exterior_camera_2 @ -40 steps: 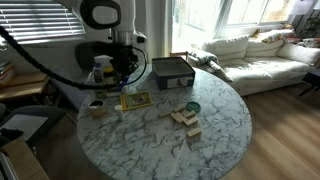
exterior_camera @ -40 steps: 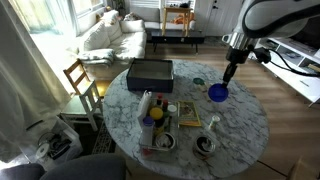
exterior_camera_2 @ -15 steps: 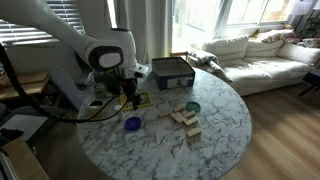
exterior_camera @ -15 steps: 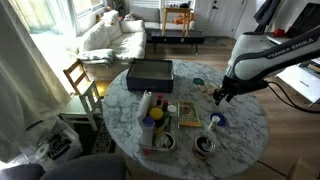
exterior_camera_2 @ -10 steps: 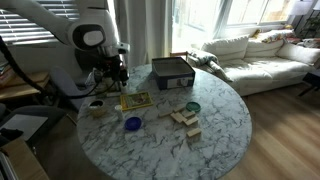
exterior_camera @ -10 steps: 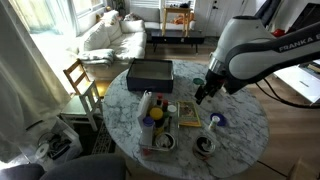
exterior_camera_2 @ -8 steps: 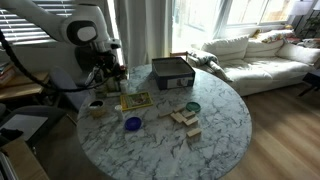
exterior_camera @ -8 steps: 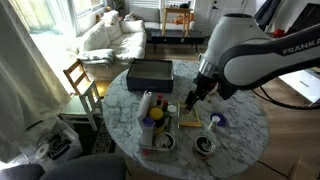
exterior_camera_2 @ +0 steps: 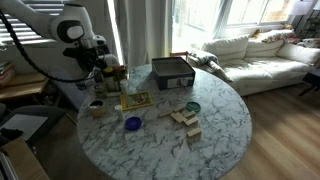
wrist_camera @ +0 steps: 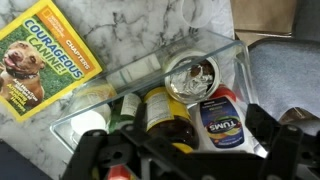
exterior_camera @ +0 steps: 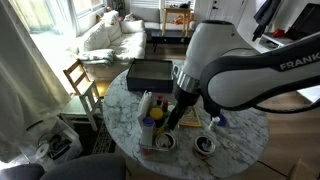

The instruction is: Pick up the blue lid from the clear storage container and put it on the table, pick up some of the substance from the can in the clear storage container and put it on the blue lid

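The blue lid (exterior_camera_2: 133, 124) lies flat on the marble table (exterior_camera_2: 215, 125); part of the blue lid (exterior_camera: 218, 122) shows past the arm in an exterior view. My gripper (wrist_camera: 185, 152) hangs open and empty over the clear storage container (wrist_camera: 222, 42). Its dark fingers (wrist_camera: 98, 155) frame the bottles below. The can (wrist_camera: 190, 72) stands in the container's near end, with a silvery rim and a pale crinkled inside. In both exterior views my gripper (exterior_camera: 172, 119) (exterior_camera_2: 104, 72) is above the container (exterior_camera: 157, 128), well away from the lid.
In the container stand a Tums bottle (wrist_camera: 218, 125), a brown jar with a yellow label (wrist_camera: 163, 115) and a green bottle (wrist_camera: 124, 106). A yellow book (wrist_camera: 45, 55) lies beside it. A black box (exterior_camera: 150, 72), a dark tin (exterior_camera: 204, 146) and wooden blocks (exterior_camera_2: 185, 117) share the table.
The gripper has opened and left the blue lid lying on the table. The arm has then swung across the table to hang over the clear container.
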`<action>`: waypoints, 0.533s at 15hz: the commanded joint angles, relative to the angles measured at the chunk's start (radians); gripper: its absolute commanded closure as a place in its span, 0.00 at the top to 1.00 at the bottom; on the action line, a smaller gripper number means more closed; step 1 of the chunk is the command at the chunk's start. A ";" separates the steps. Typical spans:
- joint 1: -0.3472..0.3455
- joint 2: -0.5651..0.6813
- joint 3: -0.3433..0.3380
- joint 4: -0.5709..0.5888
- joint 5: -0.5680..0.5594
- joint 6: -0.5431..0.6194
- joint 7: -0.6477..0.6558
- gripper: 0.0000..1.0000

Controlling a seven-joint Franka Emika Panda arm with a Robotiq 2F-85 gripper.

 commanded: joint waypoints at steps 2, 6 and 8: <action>0.002 0.001 -0.005 0.003 0.002 -0.003 -0.007 1.00; 0.022 0.013 -0.013 0.015 -0.042 -0.023 0.108 1.00; 0.029 0.017 -0.013 0.023 -0.051 -0.039 0.168 0.78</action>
